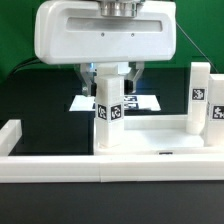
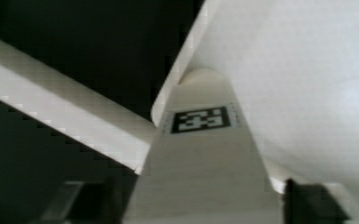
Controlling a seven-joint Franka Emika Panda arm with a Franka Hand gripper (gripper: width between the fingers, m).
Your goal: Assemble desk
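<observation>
A white square leg (image 1: pixel 108 118) with a black-and-white tag stands upright at the corner of the flat white tabletop panel (image 1: pixel 152 131) on the exterior view's left. My gripper (image 1: pixel 110 93) reaches down over the leg's top, one finger on each side. In the wrist view the leg (image 2: pixel 202 150) fills the space between my two dark fingers (image 2: pixel 78 200), and the gripper (image 2: pixel 194 208) is closing on it. The tabletop (image 2: pixel 300 80) lies beside it. Two more tagged legs (image 1: pixel 200 97) stand upright at the panel's end on the exterior view's right.
A long low white border wall (image 1: pixel 110 168) runs along the front and turns up the exterior view's left side (image 1: pixel 12 132). The marker board (image 1: pixel 146 102) lies on the black table behind the gripper. A green backdrop closes the back.
</observation>
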